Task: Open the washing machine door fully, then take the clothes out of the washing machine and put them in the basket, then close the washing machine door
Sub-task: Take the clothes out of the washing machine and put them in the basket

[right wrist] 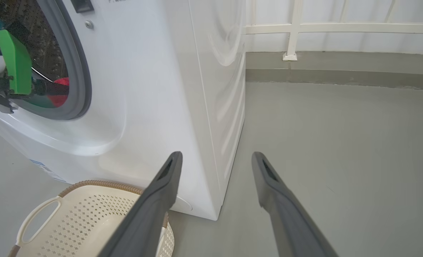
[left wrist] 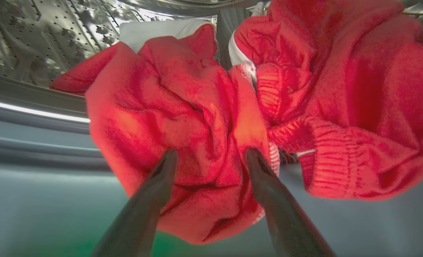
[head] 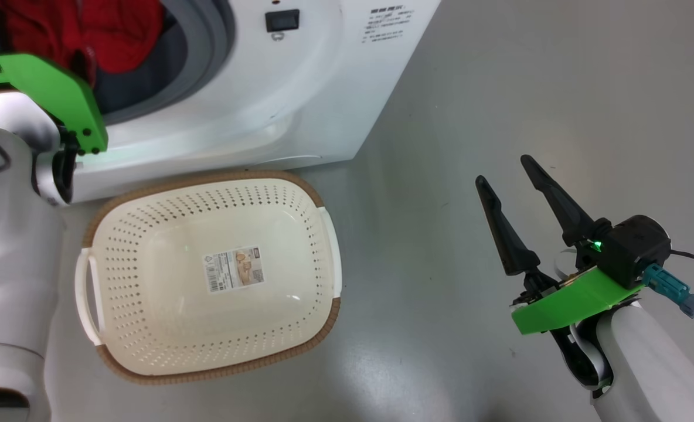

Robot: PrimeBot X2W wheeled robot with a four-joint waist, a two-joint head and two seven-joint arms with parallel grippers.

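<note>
Clothes [left wrist: 183, 107] lie centre-frame at spread fingers of left hand [left wrist: 211, 151]: push in deeper, clamp a thick fold, then lift clear toward basket [head: 165, 328].

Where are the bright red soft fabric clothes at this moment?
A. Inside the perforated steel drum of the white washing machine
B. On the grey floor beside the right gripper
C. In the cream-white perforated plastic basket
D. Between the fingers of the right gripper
A: the bright red soft fabric clothes lie against the perforated steel drum of the white washing machine, and the left gripper points its open fingers at them.
</note>
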